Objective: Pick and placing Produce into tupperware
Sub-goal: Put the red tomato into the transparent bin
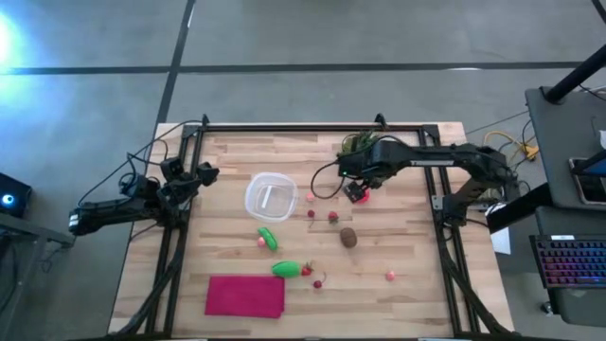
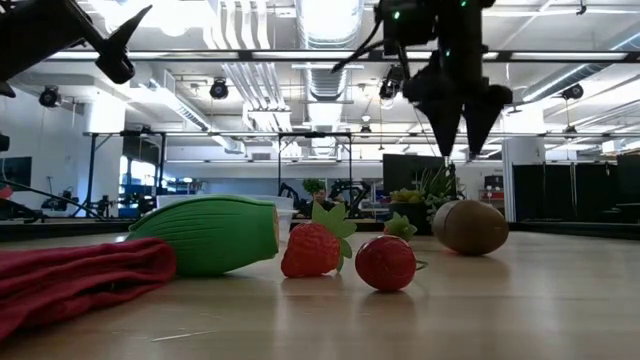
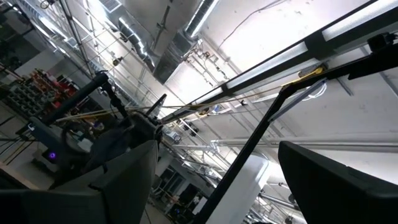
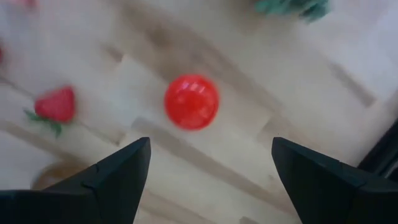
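My right gripper [image 1: 358, 189] hangs open over the table's far middle, fingers pointing down, above a pink-red ball [image 4: 191, 101] that lies on the wood between the fingers' line, apart from them. The clear tupperware [image 1: 271, 197] stands left of it, with no produce showing inside. Two green oblong pieces [image 1: 268, 238] [image 1: 287, 269], a brown kiwi [image 1: 348, 237] and small red berries [image 1: 333, 217] lie scattered on the table. In the low view the right gripper [image 2: 462, 135] is well above the kiwi [image 2: 470, 226]. My left gripper [image 1: 194, 178] waits open at the table's left edge, tilted upward.
A flat magenta cloth [image 1: 245, 296] lies near the table's near-left corner. A spiky green plant [image 1: 358, 144] stands at the far edge, just behind the right gripper. A strawberry [image 4: 56, 104] lies close to the ball. Dark frame rails run along the table's sides.
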